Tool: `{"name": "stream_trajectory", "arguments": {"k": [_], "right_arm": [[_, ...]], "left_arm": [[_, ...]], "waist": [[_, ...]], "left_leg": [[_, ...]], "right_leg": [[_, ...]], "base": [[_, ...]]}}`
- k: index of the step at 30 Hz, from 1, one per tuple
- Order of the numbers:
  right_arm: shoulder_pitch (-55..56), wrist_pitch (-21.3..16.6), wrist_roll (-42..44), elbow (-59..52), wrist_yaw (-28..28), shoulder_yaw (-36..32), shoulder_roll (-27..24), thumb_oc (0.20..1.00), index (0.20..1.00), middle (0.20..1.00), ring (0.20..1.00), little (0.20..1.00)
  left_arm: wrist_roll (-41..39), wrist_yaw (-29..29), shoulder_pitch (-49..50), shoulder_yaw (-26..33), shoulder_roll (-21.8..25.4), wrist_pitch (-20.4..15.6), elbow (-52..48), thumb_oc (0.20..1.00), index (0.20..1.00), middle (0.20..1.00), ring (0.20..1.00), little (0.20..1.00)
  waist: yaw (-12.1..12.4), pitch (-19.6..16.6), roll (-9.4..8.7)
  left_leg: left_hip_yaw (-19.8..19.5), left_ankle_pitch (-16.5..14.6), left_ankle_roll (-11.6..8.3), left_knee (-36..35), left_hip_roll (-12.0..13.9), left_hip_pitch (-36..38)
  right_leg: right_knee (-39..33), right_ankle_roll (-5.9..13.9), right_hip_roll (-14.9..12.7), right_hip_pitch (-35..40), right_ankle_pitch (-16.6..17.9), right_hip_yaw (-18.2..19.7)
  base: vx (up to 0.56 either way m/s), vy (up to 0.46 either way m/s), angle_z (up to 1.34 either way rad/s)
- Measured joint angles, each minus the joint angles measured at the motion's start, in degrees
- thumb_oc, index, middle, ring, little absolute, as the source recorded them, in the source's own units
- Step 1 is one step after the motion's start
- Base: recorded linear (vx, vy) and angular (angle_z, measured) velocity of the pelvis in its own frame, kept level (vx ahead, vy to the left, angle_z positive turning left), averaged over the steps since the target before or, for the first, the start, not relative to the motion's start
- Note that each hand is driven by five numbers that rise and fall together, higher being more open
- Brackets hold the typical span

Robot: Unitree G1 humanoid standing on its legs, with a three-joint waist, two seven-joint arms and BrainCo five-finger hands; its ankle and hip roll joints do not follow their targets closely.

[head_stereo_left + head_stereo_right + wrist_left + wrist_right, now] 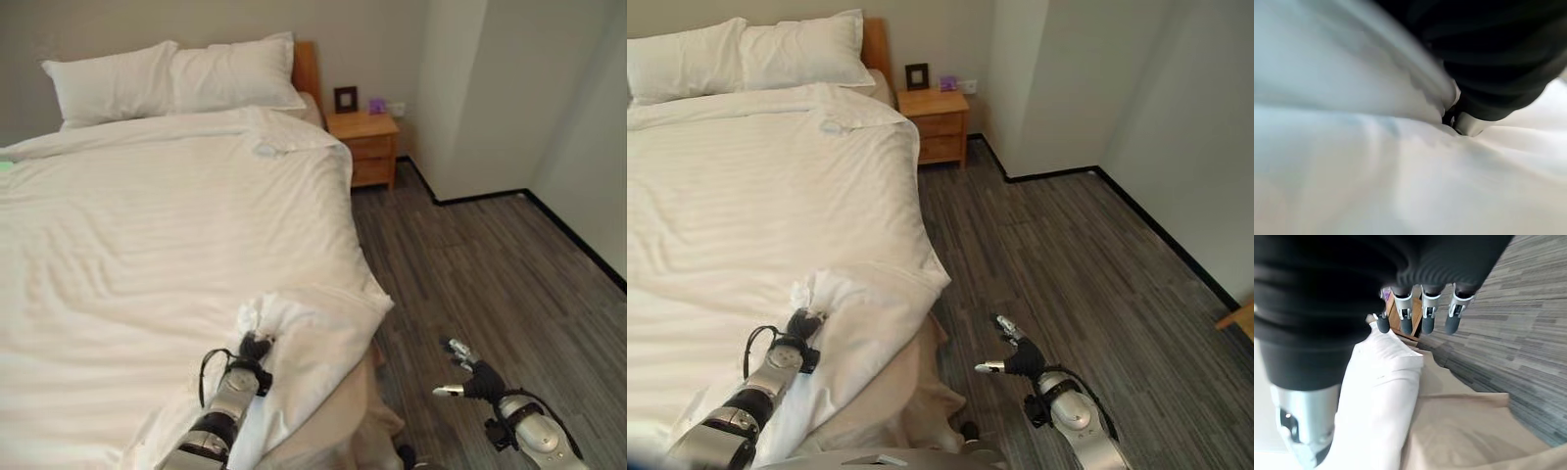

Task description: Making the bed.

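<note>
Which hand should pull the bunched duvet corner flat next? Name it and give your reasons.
Left. The left hand is already on the bunched corner of the white duvet at the bed's foot, fingers buried in the folds. The right hand hangs open over the wood floor, off the bed.

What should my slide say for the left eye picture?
Left robot hand bunches the white duvet at the bed's corner; right robot hand hangs open.
</note>
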Motion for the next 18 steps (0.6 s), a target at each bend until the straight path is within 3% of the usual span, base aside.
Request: {"name": "stream_trajectory", "arguments": {"k": [5,6,8,11,12,13,14,16,17,18], "right_arm": [[-4.6,0.1,-0.1,1.7,0.1,2.7,-0.4,1.000,1.000,1.000,1.000,1.000],[-6.4,0.3,-0.2,2.7,0.1,3.8,-1.1,1.000,1.000,1.000,1.000,1.000],[-9.6,0.3,-0.3,4.7,0.0,5.9,-3.0,1.000,1.000,1.000,1.000,1.000],[-9.5,0.7,-1.6,4.9,-0.2,5.8,-5.1,1.000,1.000,1.000,1.000,1.000],[-9.5,0.8,-2.0,5.1,-0.4,5.4,-4.9,1.000,1.000,1.000,1.000,1.000],[-9.4,0.9,-2.1,5.2,-0.7,4.4,-3.9,1.000,1.000,1.000,1.000,1.000],[-8.6,1.1,-2.1,5.2,-1.2,3.0,-2.9,1.000,1.000,1.000,1.000,1.000],[-7.0,1.0,-2.4,5.9,-1.9,1.1,-2.3,1.000,1.000,1.000,1.000,1.000],[-5.2,1.2,-2.4,7.0,-2.6,-1.4,-2.1,1.000,1.000,1.000,1.000,1.000],[-4.4,1.3,-2.4,7.7,-2.6,-2.2,-2.3,1.000,1.000,1.000,1.000,1.000]], "left_arm": [[-4.4,-2.7,6.9,-3.2,-2.1,-1.1,-10.1,0.200,0.200,0.200,0.200,0.200],[-6.4,-3.9,7.6,-4.7,-2.6,-1.1,-11.6,0.200,0.200,0.200,0.200,0.200],[-8.7,-5.4,9.4,-7.1,-2.5,-1.1,-18.7,0.200,0.200,0.200,0.200,0.200],[-10.3,-7.4,7.2,-9.4,-3.8,-0.7,-18.8,0.200,0.200,0.200,0.200,0.200],[-10.8,-7.7,6.4,-9.9,-3.7,-0.6,-18.9,0.200,0.200,0.200,0.200,0.200],[-10.8,-7.9,5.2,-10.8,-3.5,-0.2,-19.6,0.200,0.200,0.200,0.200,0.200],[-10.8,-8.1,3.9,-11.3,-3.1,0.3,-20.1,0.200,0.200,0.200,0.200,0.200],[-10.8,-8.4,2.6,-13.5,-3.3,0.7,-21.8,0.200,0.200,0.200,0.200,0.200],[-10.8,-9.0,0.6,-14.5,-3.8,0.9,-22.8,0.200,0.200,0.200,0.200,0.200],[-10.8,-9.1,-0.1,-15.0,-3.8,1.1,-23.7,0.200,0.200,0.200,0.200,0.200]], "waist": [[1.5,2.0,2.96],[2.7,2.4,5.04],[3.0,5.0,4.52],[3.8,6.5,4.45],[3.9,7.1,3.82],[3.7,8.3,1.97],[3.5,8.9,0.70],[1.4,9.1,0.39],[-2.0,8.8,1.53],[-3.5,8.7,2.27]], "left_leg": [[-1.3,-0.1,-0.18,1.2,0.3,0.2],[-1.7,0.0,-0.11,1.8,0.3,0.0],[-2.5,-0.1,-0.20,6.7,0.6,-2.4],[-4.6,-0.1,-0.85,11.7,1.3,-5.5],[-4.7,0.6,-2.22,11.9,1.4,-5.7],[-5.1,-0.4,-5.00,16.0,0.8,-6.8],[-6.3,-3.0,-5.41,26.1,1.1,-9.1],[-9.6,-6.8,-8.64,37.9,0.5,-8.7],[-10.7,-11.4,-7.19,30.6,-0.3,-3.3],[-10.5,-12.9,-5.30,21.8,-0.8,-0.2]], "right_leg": [[0.0,-0.28,0.2,0.9,0.1,-0.5],[0.1,-0.74,0.3,1.1,0.4,-0.7],[0.3,-1.08,-0.4,1.1,0.7,-1.0],[0.3,-2.45,-1.2,1.3,0.4,-3.3],[0.0,-3.21,-1.5,1.1,0.3,-3.6],[0.0,-4.65,-2.8,1.2,0.8,-4.7],[0.0,-5.33,-3.6,1.3,1.1,-5.8],[0.3,-6.10,-3.6,1.7,2.2,-7.5],[1.5,-5.23,-2.7,0.7,1.6,-9.0],[2.1,-4.62,-2.1,-0.1,1.3,-9.9]], "base": [[-0.12,-0.091,0.10],[-0.39,-0.167,0.01],[-0.27,-0.117,0.16],[-0.24,-0.149,0.37],[-0.22,-0.136,0.17],[-0.27,-0.089,0.20],[-0.20,-0.043,0.19],[-0.25,0.070,0.36],[-0.31,0.120,0.66],[-0.28,0.107,0.75]]}}
